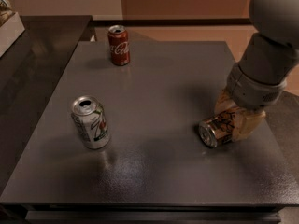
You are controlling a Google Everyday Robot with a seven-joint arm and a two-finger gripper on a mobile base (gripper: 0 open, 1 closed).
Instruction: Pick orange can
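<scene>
The orange can (214, 130) lies on its side on the grey table (159, 78), right of centre, with its silver end facing the front left. My gripper (236, 119) reaches down from the right and sits over the can's far end. One tan finger (224, 102) is behind the can and the other is in front of it on the right, and both are closing in on it. The can still rests on the tabletop.
A red Coca-Cola can (118, 45) stands upright at the table's back left. A silver-white can with green and red print (90, 122) stands upright at the front left. A darker counter (32, 55) adjoins the table on the left. The table's right edge is just past the gripper.
</scene>
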